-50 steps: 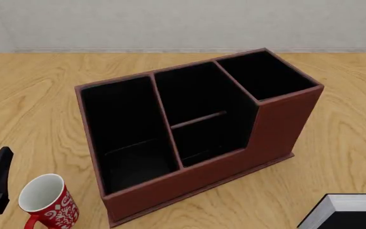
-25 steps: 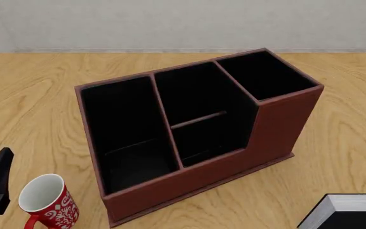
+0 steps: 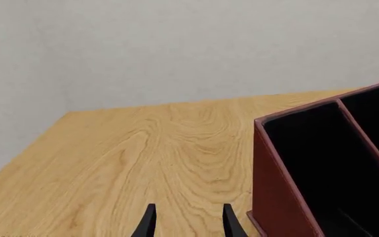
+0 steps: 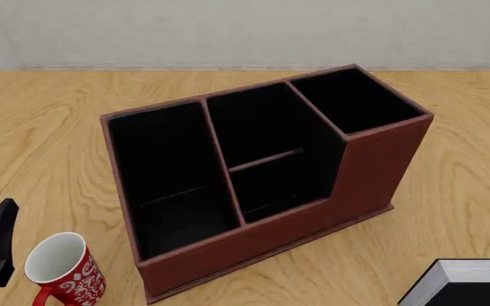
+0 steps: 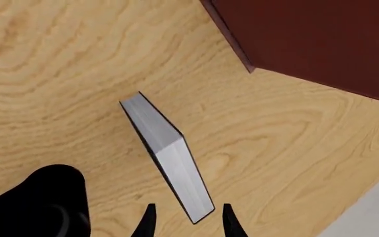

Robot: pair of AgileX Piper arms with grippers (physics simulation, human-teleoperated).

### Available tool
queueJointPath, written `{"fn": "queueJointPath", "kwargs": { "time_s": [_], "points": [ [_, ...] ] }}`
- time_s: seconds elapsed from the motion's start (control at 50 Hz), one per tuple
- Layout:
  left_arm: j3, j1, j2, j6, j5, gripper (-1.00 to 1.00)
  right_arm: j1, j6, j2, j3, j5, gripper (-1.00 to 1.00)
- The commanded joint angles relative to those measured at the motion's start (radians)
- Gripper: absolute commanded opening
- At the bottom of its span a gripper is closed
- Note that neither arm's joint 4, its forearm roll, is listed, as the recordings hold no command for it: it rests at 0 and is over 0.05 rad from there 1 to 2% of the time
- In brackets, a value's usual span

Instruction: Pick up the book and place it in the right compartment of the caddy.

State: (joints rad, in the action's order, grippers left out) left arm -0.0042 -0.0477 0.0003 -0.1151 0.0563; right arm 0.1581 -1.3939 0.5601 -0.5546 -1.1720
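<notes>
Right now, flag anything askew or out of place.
The caddy sits skewed to the table edges, empty. The book lies on the table outside it. The red mug stands upright; nothing spilled or damaged.

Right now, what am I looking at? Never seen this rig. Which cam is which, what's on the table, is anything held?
These are simulator renders of two robot arms with grippers at a wooden table. The front view looks down from a fixed camera behind the arms. The other two pictures come from cameras just behind each gripper.

On the table: the caddy, a reddish-brown box with four black-lined sections; a red mug near its left front corner; and the book, black with white page edges, at the front right.

The left gripper is open over bare wood beside the caddy. The right gripper is open above the book, which stands on edge in that view. Nothing is held.
</notes>
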Motion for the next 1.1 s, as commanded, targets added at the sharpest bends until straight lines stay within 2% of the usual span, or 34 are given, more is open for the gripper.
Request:
{"fn": "queueJointPath", "kwargs": {
  "time_s": [0.02, 0.22, 0.26, 0.34, 0.4, 0.46, 0.7, 0.78, 0.8, 1.04, 1.06, 1.08, 1.1],
  "points": [
    [0.002, -0.002, 0.0, 0.0, 0.0, 1.0, -0.005, -0.008, 0.025, 0.025, 0.044, 1.0],
    [0.0, -0.003, 0.0, -0.002, 0.002, 1.0, -0.021, -0.003, 0.065, 0.047, 0.102, 1.0],
    [-0.001, -0.001, 0.0, -0.002, 0.002, 1.0, -0.037, 0.013, 0.082, 0.048, 0.116, 1.0],
    [-0.002, -0.005, 0.0, -0.002, 0.002, 1.0, -0.031, 0.003, 0.086, 0.066, 0.132, 1.0],
    [-0.002, -0.004, 0.0, -0.003, 0.004, 1.0, -0.064, 0.039, 0.117, 0.065, 0.153, 1.0],
    [-0.005, -0.006, 0.0, -0.004, 0.005, 1.0, -0.057, 0.034, 0.119, 0.078, 0.162, 1.0],
    [-0.003, -0.007, 0.0, -0.007, 0.006, 1.0, -0.118, 0.11, 0.157, 0.107, 0.188, 1.0],
    [-0.002, -0.007, 0.0, -0.005, 0.006, 1.0, -0.115, 0.109, 0.151, 0.112, 0.18, 1.0],
    [-0.002, -0.008, 0.0, -0.004, 0.006, 1.0, -0.12, 0.118, 0.152, 0.11, 0.177, -1.0],
    [0.0, -0.005, 0.0, -0.004, 0.005, 1.0, -0.153, 0.171, 0.153, 0.08, 0.127, -1.0],
    [0.001, -0.006, 0.0, -0.003, 0.004, 1.0, -0.164, 0.181, 0.156, 0.072, 0.126, -1.0],
    [0.002, -0.005, 0.0, -0.004, 0.005, 1.0, -0.201, 0.228, 0.179, 0.05, 0.124, -1.0],
    [0.002, -0.004, 0.0, -0.002, 0.004, 1.0, -0.218, 0.245, 0.18, 0.043, 0.112, -1.0]
  ]
}}
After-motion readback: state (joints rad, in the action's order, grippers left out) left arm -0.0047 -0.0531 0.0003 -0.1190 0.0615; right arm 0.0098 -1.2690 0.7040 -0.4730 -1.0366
